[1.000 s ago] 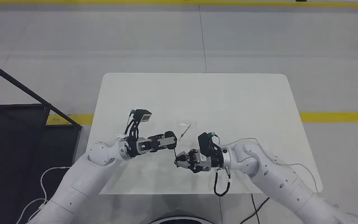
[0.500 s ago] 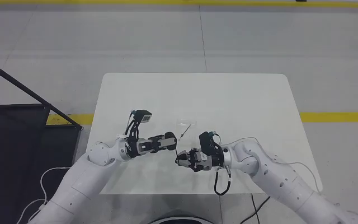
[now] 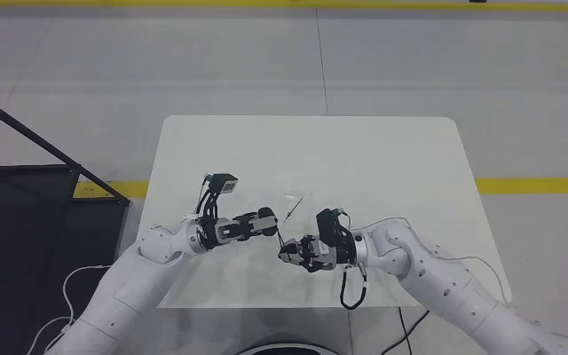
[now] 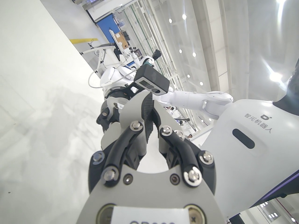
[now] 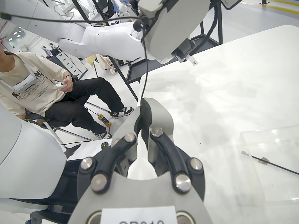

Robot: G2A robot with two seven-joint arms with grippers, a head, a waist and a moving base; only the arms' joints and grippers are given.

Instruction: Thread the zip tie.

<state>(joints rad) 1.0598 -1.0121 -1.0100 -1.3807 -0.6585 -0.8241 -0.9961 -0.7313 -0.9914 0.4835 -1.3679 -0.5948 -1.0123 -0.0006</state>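
A thin black zip tie (image 3: pixel 279 241) is held above the white table (image 3: pixel 382 169) near its front edge, stretched between both grippers. My left gripper (image 3: pixel 272 226) is shut on its upper end, my right gripper (image 3: pixel 285 257) on its lower end. In the right wrist view the zip tie (image 5: pixel 144 71) rises from my shut right gripper (image 5: pixel 143 104) to the left gripper (image 5: pixel 141 24) above. My left gripper (image 4: pixel 149 99) has its pads pressed together in the left wrist view, and the strand between them is hidden.
A second black zip tie (image 3: pixel 294 208) lies on the table just beyond the grippers, its end on a clear plastic sheet (image 5: pixel 268 141). A black rack (image 3: pixel 35 222) stands off the table's left side. The table's front edge runs close beneath the right gripper.
My left gripper has drawn slightly back to the left, away from the right one. The right gripper has barely moved. The left one has closed on the zip tie, and the right one stays shut on it.
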